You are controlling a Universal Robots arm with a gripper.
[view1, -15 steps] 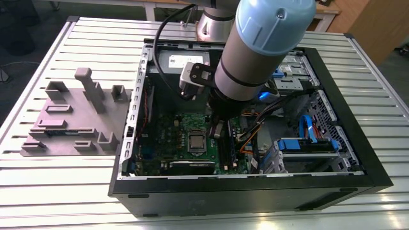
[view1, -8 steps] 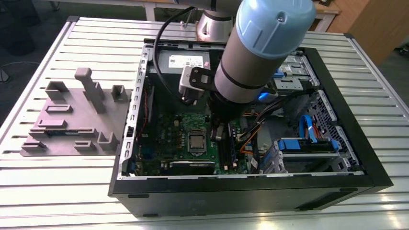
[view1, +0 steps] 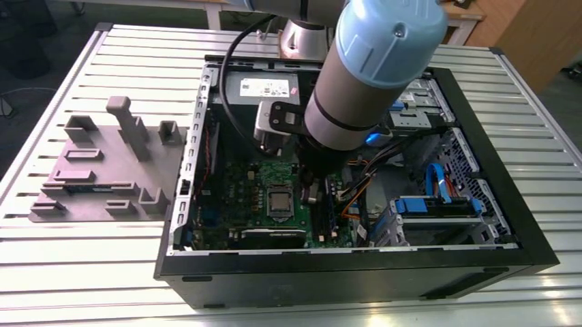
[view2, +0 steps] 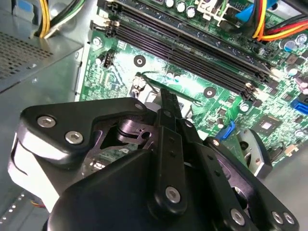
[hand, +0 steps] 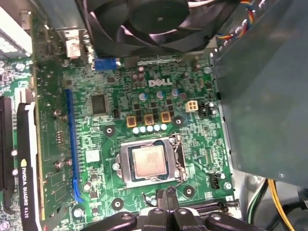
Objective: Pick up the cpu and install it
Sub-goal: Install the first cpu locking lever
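Gripper [hand: 166, 211]: black linkage body close to the lens in both wrist views; hangs just above the motherboard, beside the socket; it is shut, with nothing in it
Cpu [hand: 150, 162]: flat in its socket with the silvery lid up, inside the metal socket frame [hand: 126, 164]; apart from the gripper
Handling: likely light, stiff, smooth-topped; fragile on its underside; best held by two opposite edges, kept level
Motherboard [hand: 94, 139]: green; memory slots [view2: 192, 48] run just beside the socket
Fan [hand: 144, 21]: black, beyond the socket
Case [view1: 509, 204]: open tower on a slatted table [view1: 91, 245]; grey fixture tray [view1: 100, 170] at the exterior view's left
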